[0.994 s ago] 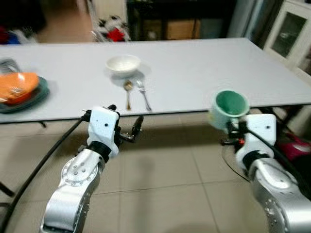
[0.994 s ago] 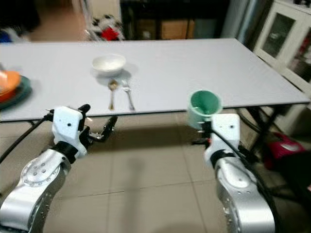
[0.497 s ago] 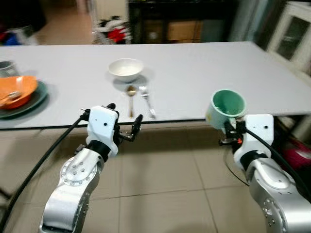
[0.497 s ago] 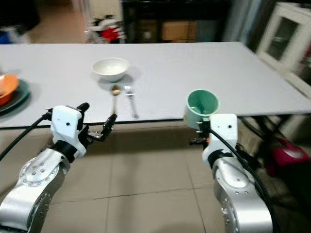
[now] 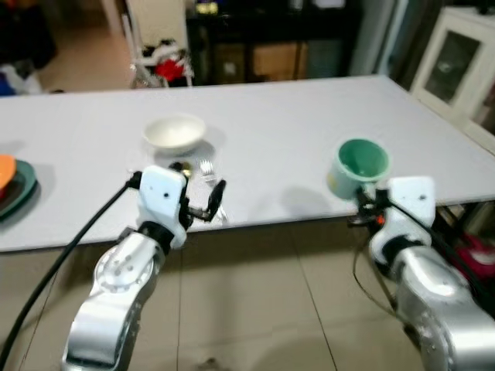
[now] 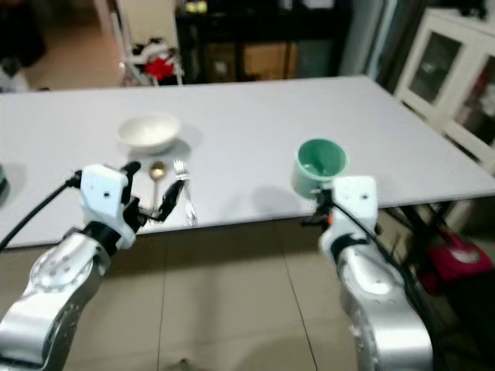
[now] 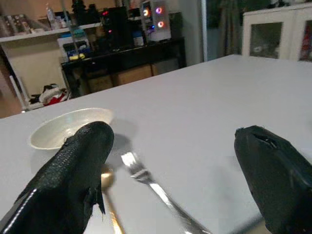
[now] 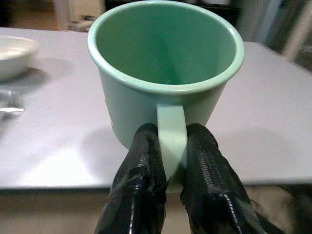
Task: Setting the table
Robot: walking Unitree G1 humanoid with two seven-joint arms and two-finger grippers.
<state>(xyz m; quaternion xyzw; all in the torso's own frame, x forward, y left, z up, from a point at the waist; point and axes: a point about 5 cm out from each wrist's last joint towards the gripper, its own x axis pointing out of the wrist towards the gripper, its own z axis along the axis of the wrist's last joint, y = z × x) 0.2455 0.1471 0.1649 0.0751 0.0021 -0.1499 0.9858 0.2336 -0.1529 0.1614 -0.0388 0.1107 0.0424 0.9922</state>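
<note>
A pale green mug (image 5: pixel 358 166) hangs upright just above the near edge of the white table (image 5: pixel 294 124), held by its handle (image 8: pixel 170 141) in my right gripper (image 8: pixel 170 161), which is shut on it. A white bowl (image 5: pixel 175 133) stands on the table to the left, with a spoon (image 6: pixel 157 171) and a fork (image 7: pixel 156 190) lying side by side in front of it. My left gripper (image 5: pixel 203 202) hovers open at the table edge right over the spoon and fork, holding nothing.
A dark green plate with an orange bowl on it (image 5: pixel 11 185) sits at the table's far left edge. A white cabinet (image 5: pixel 456 62) stands to the right, dark shelving behind the table. A red object (image 5: pixel 473 251) lies on the tiled floor near my right arm.
The camera has come closer to the table. Both grippers now reach the table edge; the mug has moved from in front of the edge to above the tabletop.
</note>
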